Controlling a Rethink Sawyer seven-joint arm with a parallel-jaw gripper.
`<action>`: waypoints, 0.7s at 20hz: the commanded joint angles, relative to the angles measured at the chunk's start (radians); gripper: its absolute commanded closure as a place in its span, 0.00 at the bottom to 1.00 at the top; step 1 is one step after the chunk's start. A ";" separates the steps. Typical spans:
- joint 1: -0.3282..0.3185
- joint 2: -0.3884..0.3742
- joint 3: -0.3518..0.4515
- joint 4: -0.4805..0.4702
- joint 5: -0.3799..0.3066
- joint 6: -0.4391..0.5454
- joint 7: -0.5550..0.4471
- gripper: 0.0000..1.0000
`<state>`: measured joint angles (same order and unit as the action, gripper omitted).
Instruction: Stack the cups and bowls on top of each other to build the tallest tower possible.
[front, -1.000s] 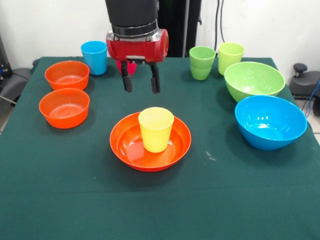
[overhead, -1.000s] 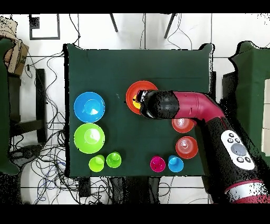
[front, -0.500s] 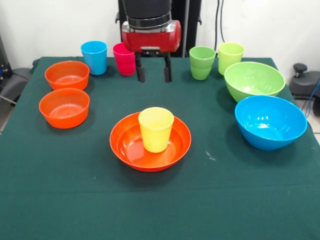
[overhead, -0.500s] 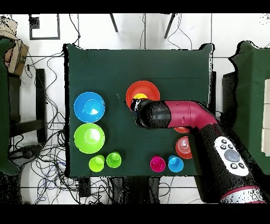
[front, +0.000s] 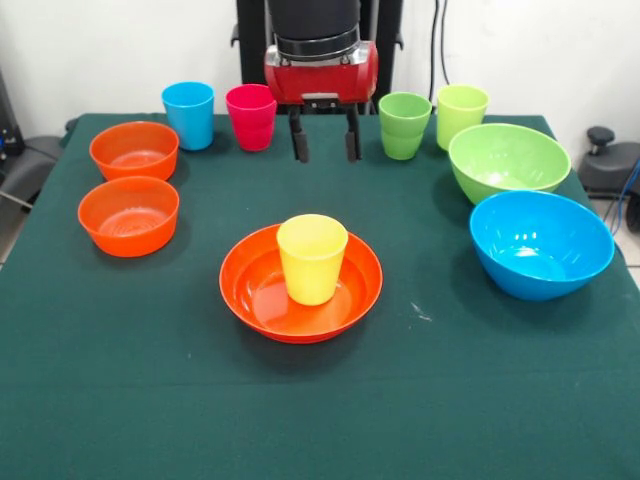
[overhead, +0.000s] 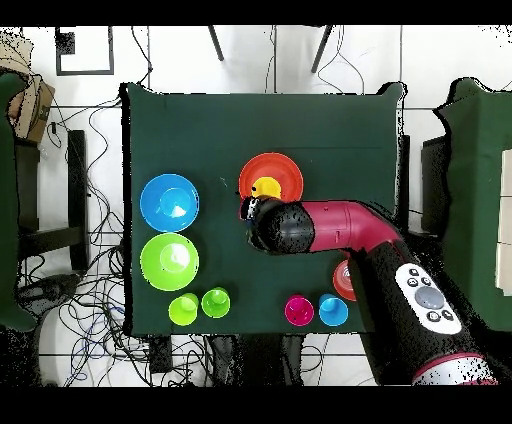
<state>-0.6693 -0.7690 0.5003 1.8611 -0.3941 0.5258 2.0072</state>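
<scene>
A yellow cup (front: 312, 258) stands upright in the wide orange bowl (front: 262, 296) at the table's middle; both show in the overhead view, the cup (overhead: 267, 187) inside the bowl (overhead: 285, 168). My gripper (front: 325, 146) hangs open and empty behind them, above the table. Two small orange bowls (front: 134, 150) (front: 128, 214) sit at the left. A sky blue cup (front: 189, 114) and a pink cup (front: 251, 116) stand at the back. Two light green cups (front: 404, 125) (front: 461, 115) stand at the back right.
A large lime green bowl (front: 508, 161) and a large blue bowl (front: 540, 243) sit at the right, and show at the left in the overhead view (overhead: 169, 260) (overhead: 169, 201). My arm (overhead: 340, 228) covers the small orange bowls from above.
My open gripper has drawn back from above the yellow cup toward the table's far side and moved right in the front view, uncovering the pink cup. The cups and bowls have not moved.
</scene>
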 joint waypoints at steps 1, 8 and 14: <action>0.028 -0.010 -0.038 0.056 -0.063 -0.043 0.020 0.00; 0.026 -0.016 -0.034 0.060 -0.057 -0.035 0.012 0.00; 0.008 -0.022 -0.028 0.074 -0.059 -0.037 -0.004 0.00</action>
<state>-0.6670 -0.7737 0.4933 1.8922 -0.3948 0.5258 2.0072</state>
